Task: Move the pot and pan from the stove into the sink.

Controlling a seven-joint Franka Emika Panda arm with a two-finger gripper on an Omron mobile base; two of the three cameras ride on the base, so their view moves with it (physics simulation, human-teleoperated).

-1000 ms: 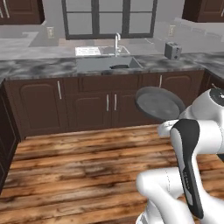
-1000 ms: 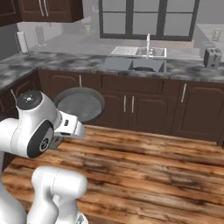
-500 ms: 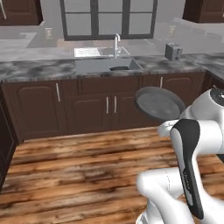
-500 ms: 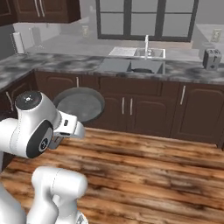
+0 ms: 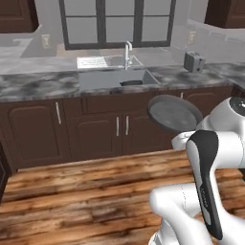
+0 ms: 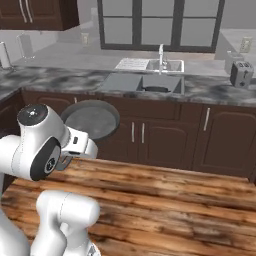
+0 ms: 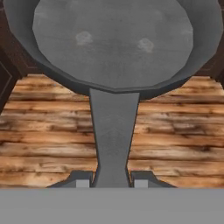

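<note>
Fingertips (image 7: 82,180) of the gripper (image 7: 111,181) sit narrow on either side of the pan's handle, pressed against it, so the grip is closed on the pan (image 7: 113,41). In the hand view the flat grey handle runs up from between the tips to the round, shallow bowl, whose inside faces the camera. Beneath the pan lies the wooden floor (image 7: 52,131), its planks running across.

From the left base view the pan (image 5: 174,113) hangs in the air in front of the arm, tilted, above the floor (image 5: 81,191) and level with the dark cabinet doors (image 5: 103,136). The right base view shows the same pan (image 6: 91,118) just beyond the white wrist, held clear of the cabinets (image 6: 165,140) and not touching them.

Farther back, the marbled grey counter (image 5: 38,86) runs across the room. Set into it is the sink (image 5: 117,79), a grey basin with a dark round shape lying in it; what that shape is cannot be told. A chrome faucet (image 5: 128,52) stands behind the basin, and a toaster (image 5: 194,61) stands on the counter to its right. In the right base view the sink (image 6: 142,82) lies beyond and to the right of the pan, well apart from it. Dark-framed windows (image 6: 160,22) fill the back wall above.
</note>
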